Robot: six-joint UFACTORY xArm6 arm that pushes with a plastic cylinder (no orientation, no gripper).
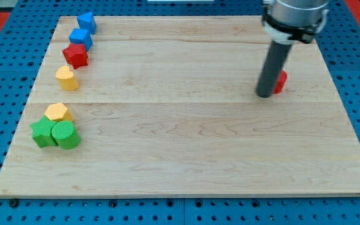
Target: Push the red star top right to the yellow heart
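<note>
The red star lies near the board's left edge, just up and right of the yellow heart, almost touching it. My tip is far to the view's right, resting on the board against the left side of a red block that the rod mostly hides. The tip is well away from the star and the heart.
Two blue blocks sit above the star. A yellow hexagon and two green blocks cluster at the lower left. The wooden board sits on a blue pegboard.
</note>
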